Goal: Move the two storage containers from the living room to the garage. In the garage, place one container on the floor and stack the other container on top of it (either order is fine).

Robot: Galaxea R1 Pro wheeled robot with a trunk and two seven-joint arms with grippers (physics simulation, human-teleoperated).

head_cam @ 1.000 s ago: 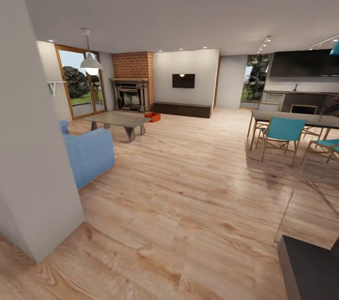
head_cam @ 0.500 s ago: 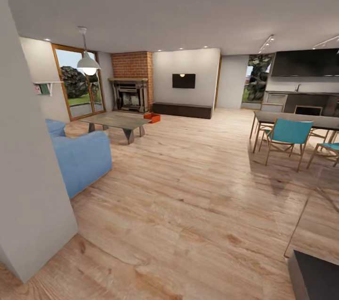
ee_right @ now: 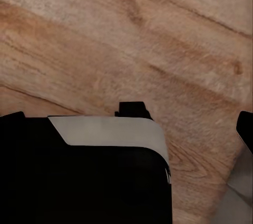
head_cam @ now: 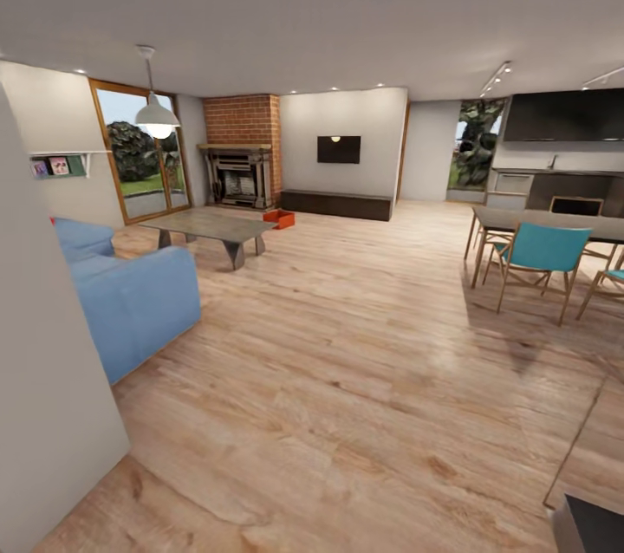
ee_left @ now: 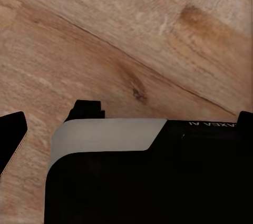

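The two storage containers (head_cam: 279, 217) are small orange-red shapes far off on the light wood floor of the living room, close together in front of the brick fireplace (head_cam: 243, 150) and by the left end of the long dark cabinet (head_cam: 336, 204). In the left wrist view, my left gripper (ee_left: 129, 124) hangs over wood planks with its dark fingertips (ee_left: 11, 137) at the picture's two sides, open and empty. My right gripper (ee_right: 129, 123) is the same in the right wrist view, with one fingertip (ee_right: 245, 129) at the edge. Both are far from the bins.
A pale wall corner (head_cam: 48, 414) stands close on my left, with a blue sofa (head_cam: 130, 293) beyond it and a grey coffee table (head_cam: 212, 228) further on. A dining table with teal chairs (head_cam: 542, 254) is at the right. Wide wood floor (head_cam: 347, 345) lies between.
The whole head view has shifted: the camera has moved on into the room. The near wall corner has slid left, showing more sofa and wall shelf. The bins have not moved.
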